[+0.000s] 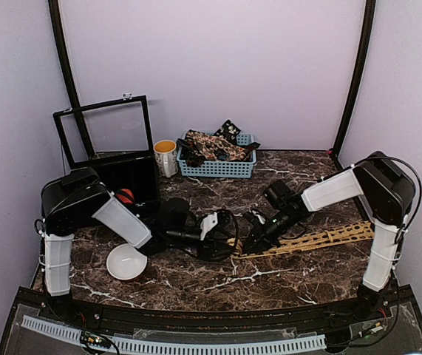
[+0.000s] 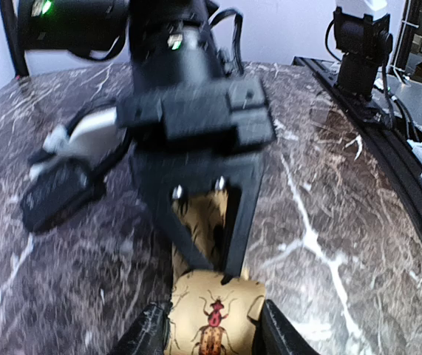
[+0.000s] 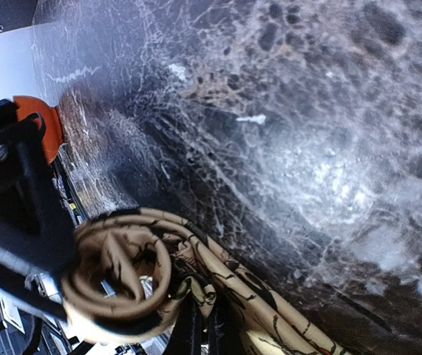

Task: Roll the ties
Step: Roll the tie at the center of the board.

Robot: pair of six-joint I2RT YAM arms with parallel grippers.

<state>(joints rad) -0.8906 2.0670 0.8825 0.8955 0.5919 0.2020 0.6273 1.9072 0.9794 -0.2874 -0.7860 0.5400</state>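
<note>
One mustard tie lies mid-table, and its flat strip runs toward the right edge. Its coiled end sits between the fingers of the left gripper; whether they squeeze it cannot be told. The right gripper is pinched on the tie just behind the coil. In front, the marble is open. At the back wall, one basket holds several dark ties.

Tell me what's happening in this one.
A mustard tie lies mid-table, one end rolled into a coil, the rest flat toward the right. The left gripper straddles the coil, grip unclear, while the shut right gripper pinches the strip just behind it. More ties wait in the basket.
</note>
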